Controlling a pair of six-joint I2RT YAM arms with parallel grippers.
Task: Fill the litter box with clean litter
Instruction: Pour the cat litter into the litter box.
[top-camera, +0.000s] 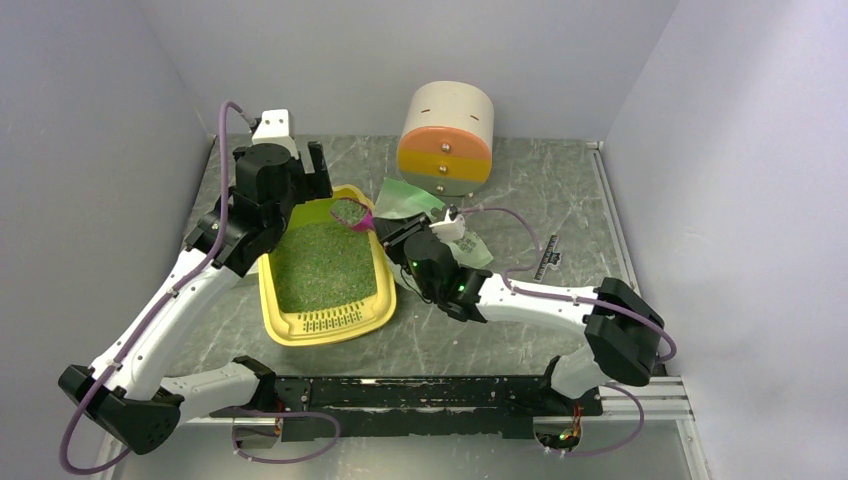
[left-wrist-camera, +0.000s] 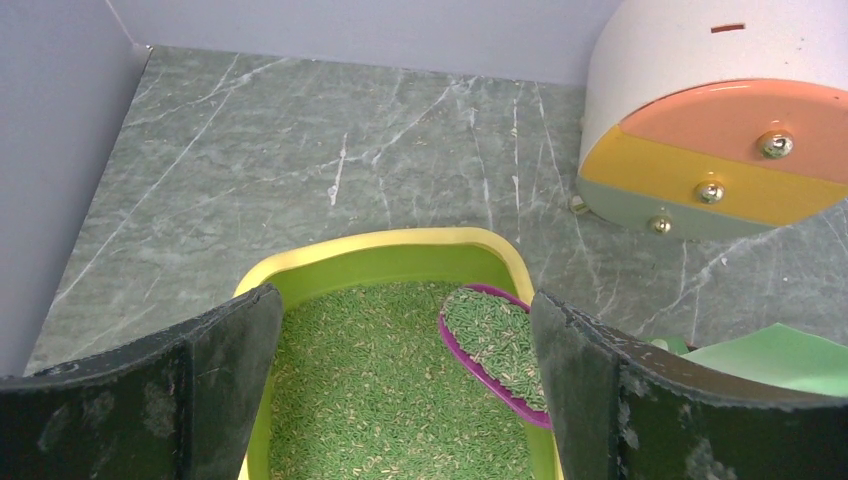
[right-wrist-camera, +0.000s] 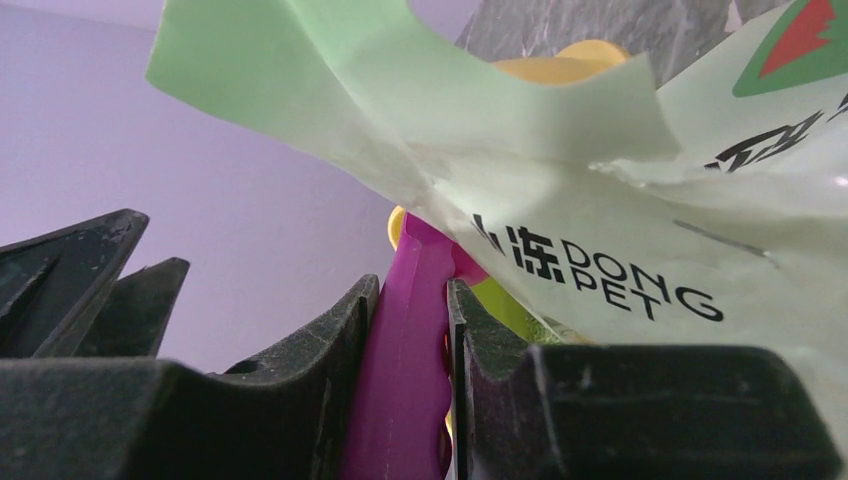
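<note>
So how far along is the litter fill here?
Done: clean litter covers the litter box floor. In hand: the right gripper clamps the magenta scoop, loaded, over the box's far corner. Remaining: tip that load in. The left gripper hangs open, empty.

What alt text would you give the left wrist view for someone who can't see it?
A magenta scoop heaped with clean litter is at the right side of the yellow litter box. The open left gripper frames it; a round drawer cabinet stands behind.
</note>
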